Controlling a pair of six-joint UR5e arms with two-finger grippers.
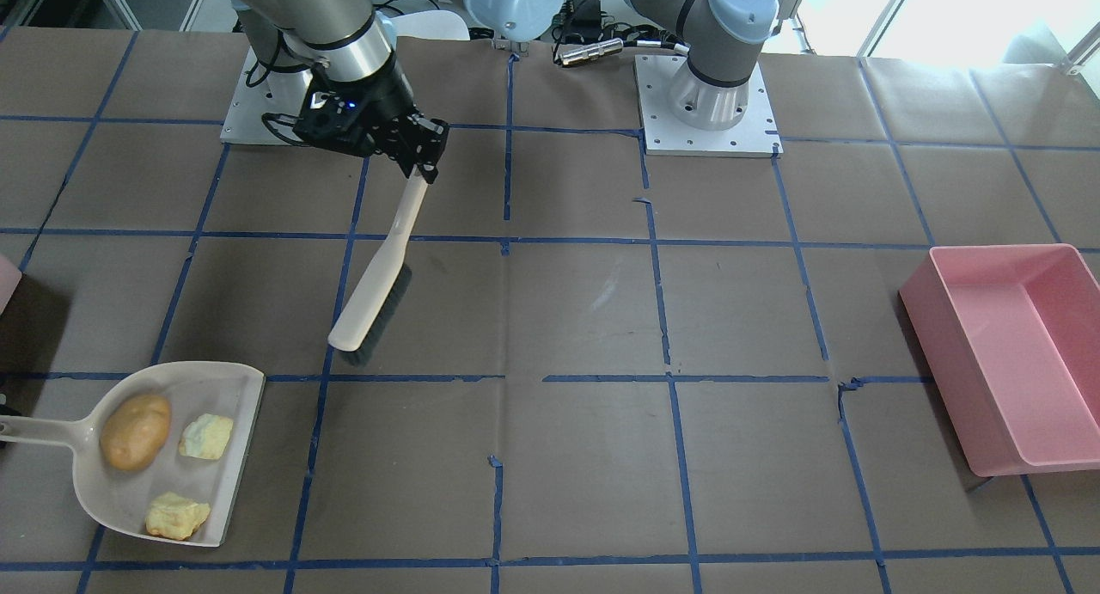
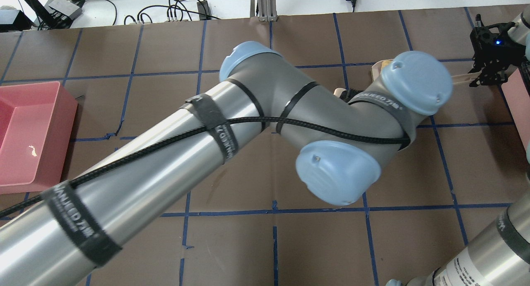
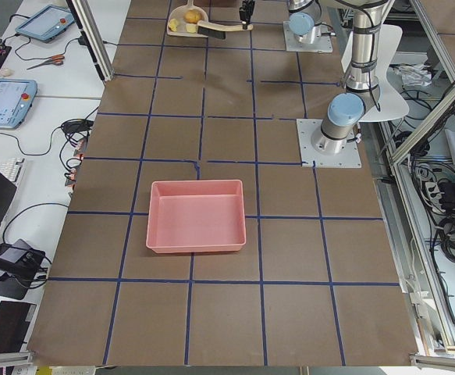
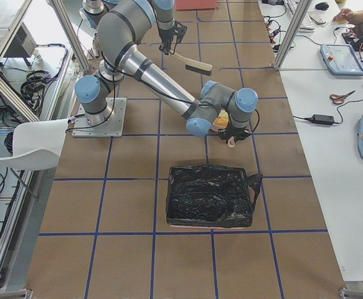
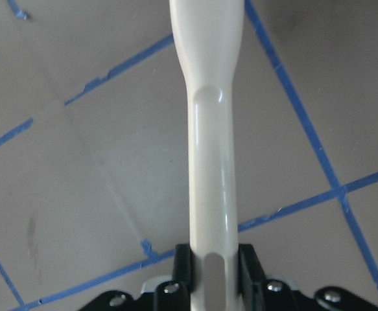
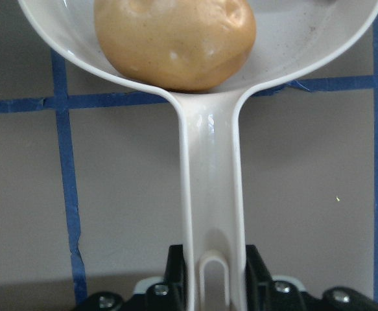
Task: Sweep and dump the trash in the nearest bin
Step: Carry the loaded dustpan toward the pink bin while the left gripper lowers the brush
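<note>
The trash lies in a cream dustpan [image 1: 236, 405]: a tan potato-shaped lump [image 1: 135, 431], also in the right wrist view [image 6: 176, 39], and two yellow bread-like chunks [image 1: 206, 437] [image 1: 176, 515]. My right gripper [image 6: 211, 265] is shut on the dustpan's handle [image 6: 208, 194]; it also shows in the overhead view [image 2: 482, 77]. My left gripper [image 1: 421, 168] has reached across and is shut on the handle of a cream brush [image 1: 378, 293], whose dark bristles hang just beyond the pan's open edge. The bin shows as a pale pink corner [image 1: 3, 284] next to the pan.
A large pink tub [image 1: 1005, 353] stands far across the table [image 2: 29, 133]. In the exterior right view a container lined with a black bag [image 4: 209, 196] sits just past the dustpan. My left arm [image 2: 256, 112] hides much of the table from overhead.
</note>
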